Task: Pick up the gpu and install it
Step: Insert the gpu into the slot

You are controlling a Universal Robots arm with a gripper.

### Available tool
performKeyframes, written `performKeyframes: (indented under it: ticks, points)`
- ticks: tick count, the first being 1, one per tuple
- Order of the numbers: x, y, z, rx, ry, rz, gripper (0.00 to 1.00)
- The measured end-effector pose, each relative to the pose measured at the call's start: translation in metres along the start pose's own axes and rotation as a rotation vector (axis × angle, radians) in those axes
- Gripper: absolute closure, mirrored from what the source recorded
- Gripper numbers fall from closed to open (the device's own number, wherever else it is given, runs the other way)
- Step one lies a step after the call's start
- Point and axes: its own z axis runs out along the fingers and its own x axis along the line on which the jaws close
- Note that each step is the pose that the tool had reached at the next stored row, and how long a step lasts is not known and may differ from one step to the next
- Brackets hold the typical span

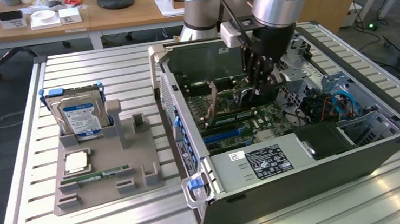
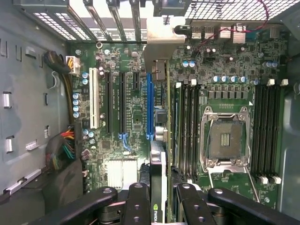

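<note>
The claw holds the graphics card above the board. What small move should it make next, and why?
Probably a slight sideways shift toward the blue slot: the claw grips the graphics card edge-on, and it seems to sit just beside that slot, not over it.

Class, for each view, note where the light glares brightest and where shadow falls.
Exterior view: glare streaks the slatted table at the exterior view's lower right; the interior of the computer case lies shaded under the arm. Wrist view: the bracket of the gpu is washed out pale; the hand gripping the card is dark.
</note>
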Motion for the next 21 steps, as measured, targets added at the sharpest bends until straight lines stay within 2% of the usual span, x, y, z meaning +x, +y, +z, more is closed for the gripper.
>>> performKeyframes:
  ticks: [21]
  points:
    - [0.0001, 0.0005, 0.007, 0.0001, -0.0004, 0.0, 0.73]
